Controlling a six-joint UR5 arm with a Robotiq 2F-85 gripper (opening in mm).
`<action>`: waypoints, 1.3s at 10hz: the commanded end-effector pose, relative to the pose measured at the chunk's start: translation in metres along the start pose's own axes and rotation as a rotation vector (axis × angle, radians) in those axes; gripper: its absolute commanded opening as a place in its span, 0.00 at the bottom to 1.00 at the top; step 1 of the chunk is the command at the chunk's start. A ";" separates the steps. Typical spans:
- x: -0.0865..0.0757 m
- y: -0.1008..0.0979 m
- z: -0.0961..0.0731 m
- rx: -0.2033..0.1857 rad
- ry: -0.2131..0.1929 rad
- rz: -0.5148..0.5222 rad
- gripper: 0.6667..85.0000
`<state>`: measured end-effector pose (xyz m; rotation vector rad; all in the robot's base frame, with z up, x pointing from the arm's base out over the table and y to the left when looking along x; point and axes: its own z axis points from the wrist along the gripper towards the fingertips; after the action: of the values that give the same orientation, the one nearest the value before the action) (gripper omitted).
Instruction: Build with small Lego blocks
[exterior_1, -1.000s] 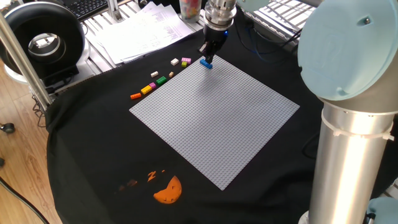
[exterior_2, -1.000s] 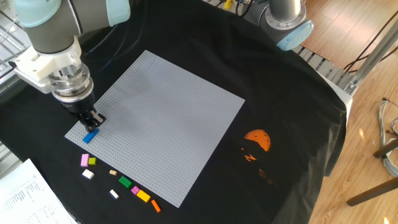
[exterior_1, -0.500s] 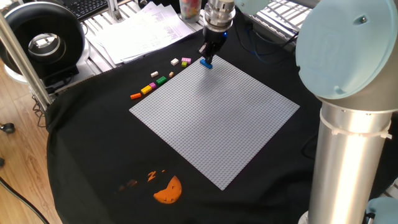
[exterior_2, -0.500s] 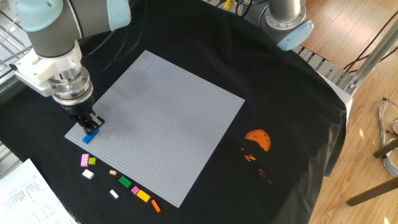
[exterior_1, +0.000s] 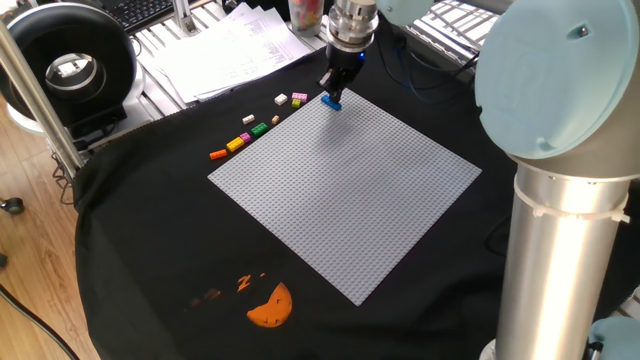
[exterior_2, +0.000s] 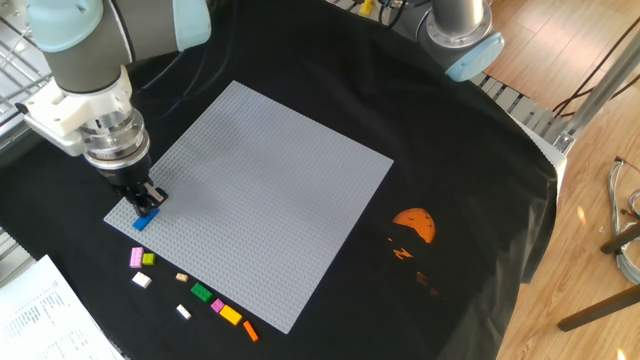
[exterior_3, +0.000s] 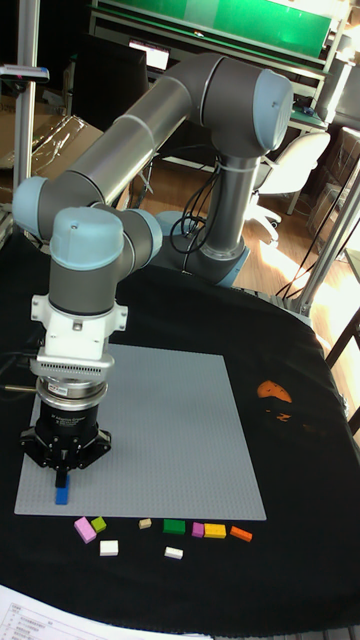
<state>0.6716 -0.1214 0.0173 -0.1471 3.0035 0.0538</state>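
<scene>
A blue brick (exterior_1: 331, 101) (exterior_2: 146, 217) (exterior_3: 62, 493) lies on the grey baseplate (exterior_1: 350, 190) at its corner nearest the loose bricks. My gripper (exterior_1: 333, 89) (exterior_2: 147, 200) (exterior_3: 62, 480) points straight down onto one end of it, fingertips drawn close together on the brick. Several small Lego blocks lie in a row on the black cloth beside the plate: orange (exterior_1: 217, 154), yellow (exterior_1: 235, 144), green (exterior_1: 259, 129), white (exterior_1: 281, 100) and pink (exterior_1: 299, 96). The other fixed view shows the same row, from pink (exterior_2: 136, 258) to orange (exterior_2: 249, 331).
A black cloth (exterior_1: 150, 260) with an orange half-round print (exterior_1: 270, 305) covers the table. Papers (exterior_1: 230, 50) and a black round device (exterior_1: 70, 65) sit beyond the cloth's far edge. The arm's thick base column (exterior_1: 565, 250) stands at the right.
The gripper has edged slightly down and closer onto the blue brick. The brick and the loose blocks have stayed where they were.
</scene>
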 end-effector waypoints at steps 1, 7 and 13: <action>0.006 -0.001 -0.021 -0.021 0.025 -0.009 0.11; -0.019 0.020 -0.027 -0.071 -0.016 -0.026 0.29; -0.039 0.011 -0.014 0.012 -0.033 -0.143 0.29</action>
<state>0.6974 -0.1027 0.0400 -0.2715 2.9724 0.0760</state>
